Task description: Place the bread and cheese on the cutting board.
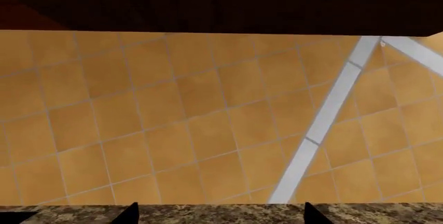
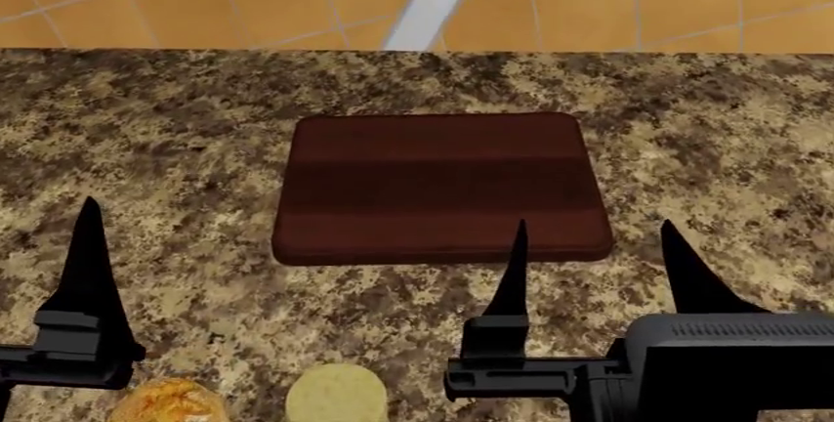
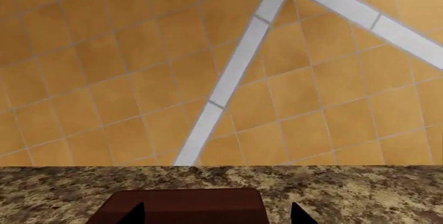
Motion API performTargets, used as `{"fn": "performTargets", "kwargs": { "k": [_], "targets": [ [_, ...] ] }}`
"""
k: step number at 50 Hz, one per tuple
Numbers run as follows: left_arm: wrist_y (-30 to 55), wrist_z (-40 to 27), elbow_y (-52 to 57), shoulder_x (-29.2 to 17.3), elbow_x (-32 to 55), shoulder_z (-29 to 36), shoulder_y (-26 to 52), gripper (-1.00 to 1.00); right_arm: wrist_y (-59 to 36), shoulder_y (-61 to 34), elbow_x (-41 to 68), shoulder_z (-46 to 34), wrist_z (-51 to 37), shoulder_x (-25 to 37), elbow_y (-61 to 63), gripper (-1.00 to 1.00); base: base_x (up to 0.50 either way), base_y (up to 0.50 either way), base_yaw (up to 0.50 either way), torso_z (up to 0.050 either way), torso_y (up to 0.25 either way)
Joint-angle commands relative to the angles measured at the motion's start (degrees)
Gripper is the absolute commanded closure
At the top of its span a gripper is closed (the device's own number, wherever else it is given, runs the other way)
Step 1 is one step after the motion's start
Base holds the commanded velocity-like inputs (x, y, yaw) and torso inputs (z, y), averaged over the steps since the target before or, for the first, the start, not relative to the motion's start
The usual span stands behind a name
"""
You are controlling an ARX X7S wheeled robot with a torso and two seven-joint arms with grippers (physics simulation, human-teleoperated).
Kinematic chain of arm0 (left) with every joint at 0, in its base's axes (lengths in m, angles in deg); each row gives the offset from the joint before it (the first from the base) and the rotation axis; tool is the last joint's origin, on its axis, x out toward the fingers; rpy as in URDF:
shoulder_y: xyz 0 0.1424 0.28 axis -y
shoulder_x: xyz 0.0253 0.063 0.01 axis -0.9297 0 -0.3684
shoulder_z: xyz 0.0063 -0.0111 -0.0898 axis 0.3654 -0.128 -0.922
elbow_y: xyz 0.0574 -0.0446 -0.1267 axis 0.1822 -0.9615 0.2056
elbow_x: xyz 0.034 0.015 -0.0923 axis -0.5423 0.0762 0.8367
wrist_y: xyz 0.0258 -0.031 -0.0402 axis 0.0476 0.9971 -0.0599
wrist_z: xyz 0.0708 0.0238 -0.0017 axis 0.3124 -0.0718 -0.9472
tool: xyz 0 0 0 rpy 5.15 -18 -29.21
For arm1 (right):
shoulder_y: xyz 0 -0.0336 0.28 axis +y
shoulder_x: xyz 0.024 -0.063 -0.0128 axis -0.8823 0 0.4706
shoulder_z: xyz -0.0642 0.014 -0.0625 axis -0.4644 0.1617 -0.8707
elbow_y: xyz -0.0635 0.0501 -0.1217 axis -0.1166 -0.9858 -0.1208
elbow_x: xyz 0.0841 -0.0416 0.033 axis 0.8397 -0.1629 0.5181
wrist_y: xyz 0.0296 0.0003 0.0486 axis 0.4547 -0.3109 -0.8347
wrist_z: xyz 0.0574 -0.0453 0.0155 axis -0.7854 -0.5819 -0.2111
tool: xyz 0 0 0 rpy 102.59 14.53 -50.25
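Judging by looks, the bread (image 2: pixel 170 402) is light, crusty and crushable, so I'd pinch its sides gently; the cheese (image 2: pixel 336 395) looks firmer, maybe slick. Both sit at the bench's (image 2: pixel 156 148) near edge, between my released left hand (image 2: pixel 53 275) and released right hand (image 2: pixel 593 261), short of the cutting board (image 2: pixel 443 188).

A simulated kitchen: speckled granite countertop (image 2: pixel 195 129), cutting board (image 2: pixel 440 188), orange tiled wall (image 1: pixel 173 115).
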Motion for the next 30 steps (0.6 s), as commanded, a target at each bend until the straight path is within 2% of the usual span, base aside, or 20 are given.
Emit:
{"fn": "performTargets", "kwargs": {
  "k": [1, 9, 11, 16, 18, 19, 21, 24, 25, 26, 28, 29, 30],
  "targets": [
    [0.2, -0.5, 0.0, -0.2, 1.1, -0.1, 0.1, -1.0, 0.0, 0.8, 0.0, -0.7, -0.7, 0.7, 1.4, -1.0, 0.5, -0.19, 0.0, 0.0, 0.0],
    [0.2, -1.3, 0.6, -0.4, 1.4, -0.2, -0.2, -1.0, -1.9, 0.6, 2.1, 1.3, -1.6, 0.1, 1.7, -1.0, 0.01, 0.0, 0.0, 0.0, 0.0],
    [2.6, -1.4, 2.1, -0.8, 2.2, -0.1, -0.2, -1.0, -1.9, 0.7, 2.4, 1.4, -1.6, 0.1, 1.9, -1.0, 0.0, 0.0, 0.0, 0.0, 0.0],
    [17.8, -3.2, 11.9, -1.8, 10.2, -3.4, -0.4, -1.0, -1.9, 0.4, 2.7, 0.8, -1.3, 0.3, 0.8, -1.0, 0.0, 0.0, 0.0, 0.0, 0.0],
    [29.1, -5.4, 18.1, -1.7, 21.9, -10.5, 0.9, -1.0, -2.3, 0.4, 2.9, 0.8, -1.4, 0.4, 1.0, -1.0, 0.0, 0.0, 0.0, 0.0, 0.0],
    [27.8, -12.4, 18.3, -6.6, 30.5, -10.5, 0.2, -1.0, -2.2, 0.5, 3.1, 0.9, -1.4, 0.4, 1.0, -1.0, 0.0, 0.0, 0.0, 0.0, 0.0],
    [20.0, -26.5, 18.3, -18.6, 46.0, -4.8, -1.5, -1.0, -2.3, 0.5, 3.3, 1.0, -1.5, 0.5, 1.0, -1.0, 0.0, 0.0, 0.0, 0.0, 0.0],
    [1.0, -39.2, 18.3, -34.1, 53.5, 8.5, -2.1, -1.0, -2.8, 0.3, 2.9, 0.3, -1.9, 0.8, 1.1, -1.0, 0.0, 0.0, 0.0, 0.0, 0.0],
    [-3.7, -44.4, 18.3, -38.7, 55.9, 13.0, -0.9, -1.0, -2.8, 0.4, 3.0, 0.3, -1.9, 0.8, 1.2, -1.0, 0.0, 0.0, 0.0, 0.0, 0.0],
    [-7.6, -46.7, 18.3, -42.2, 55.9, 17.9, 1.0, -1.0, -2.8, 0.4, 3.1, 0.3, -1.9, 0.8, 1.2, -1.0, 0.0, 0.0, 0.0, 0.0, 0.0],
    [-19.2, -52.3, 18.3, -51.5, 55.4, 34.4, 10.1, -1.0, -2.7, 0.4, 3.4, 0.4, -1.8, 0.9, 1.1, -1.0, 0.0, 0.0, 0.0, 0.0, 0.0],
    [-24.9, -52.4, 18.3, -54.5, 53.6, 43.0, 17.3, -1.0, -2.7, 0.4, 3.6, 0.6, -1.8, 0.8, 1.1, -1.0, 0.0, 0.0, 0.0, 0.0, 0.0],
    [-28.7, -55.3, 18.3, -56.1, 52.6, 51.6, 24.7, -1.0, -2.8, 0.5, 3.8, 0.8, -1.8, 0.9, 1.2, -1.0, 0.0, 0.0, 0.0, 0.0, 0.0]
  ]
}}
